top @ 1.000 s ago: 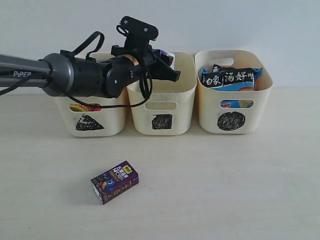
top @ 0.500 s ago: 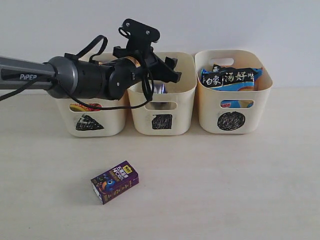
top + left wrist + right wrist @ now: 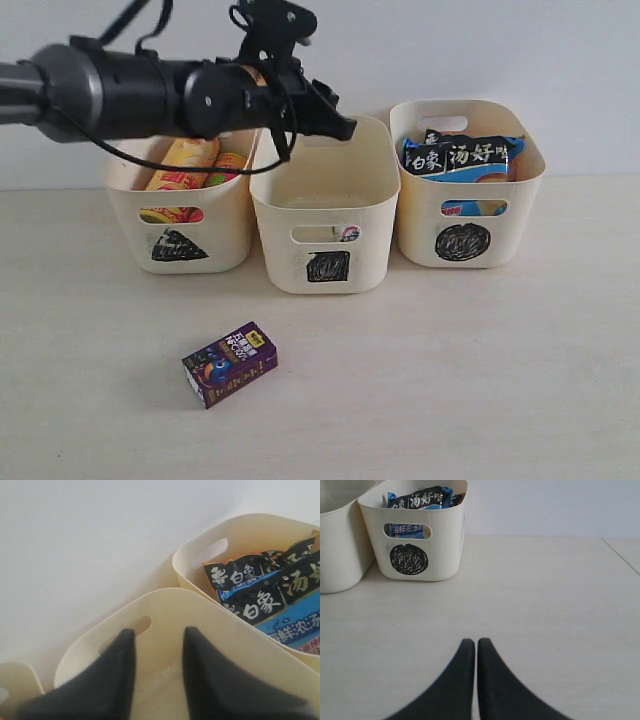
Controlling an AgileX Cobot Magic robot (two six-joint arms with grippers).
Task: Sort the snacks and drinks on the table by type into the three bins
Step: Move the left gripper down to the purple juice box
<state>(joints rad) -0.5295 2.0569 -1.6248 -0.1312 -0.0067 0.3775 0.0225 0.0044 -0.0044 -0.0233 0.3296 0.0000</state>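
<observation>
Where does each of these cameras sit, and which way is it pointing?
Exterior: in front of the table, facing the three bins; the left arm reaches over the middle bin.
Left wrist: on that arm, looking past its open gripper over the bins.
Right wrist: low over the table, shut gripper in front, facing the circle-marked bin.
Shared: all three show that bin and its noodle packets.

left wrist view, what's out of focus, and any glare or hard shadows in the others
Left wrist view: the black left gripper is soft-edged, the black-banded noodle packets sharp. Exterior view: even light, faint shadow by the dark purple drink carton. Right wrist view: no glare, black right gripper slightly soft.
</observation>
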